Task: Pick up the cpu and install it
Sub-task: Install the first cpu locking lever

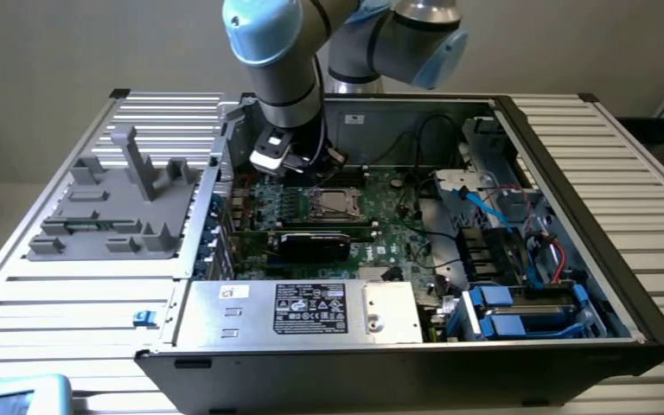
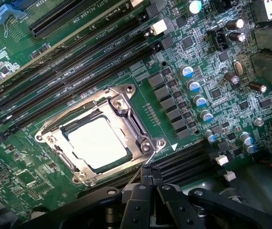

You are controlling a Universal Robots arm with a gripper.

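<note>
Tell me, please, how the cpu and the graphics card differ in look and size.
The cpu is silvery on top; the graphics card is black. The cpu is a small square; the graphics card is longer and bulkier. Both sit on the green motherboard.

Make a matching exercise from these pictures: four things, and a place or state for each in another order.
1. flat square silver-grey cpu
2. silver metal power supply box
3. grey plastic fixture
4. black gripper

A. shut, above the green board
B. in the metal socket frame
C. outside the black computer case, on the slatted table
D. inside the case, along its near wall

Pairs: 1-B, 2-D, 3-C, 4-A
</note>
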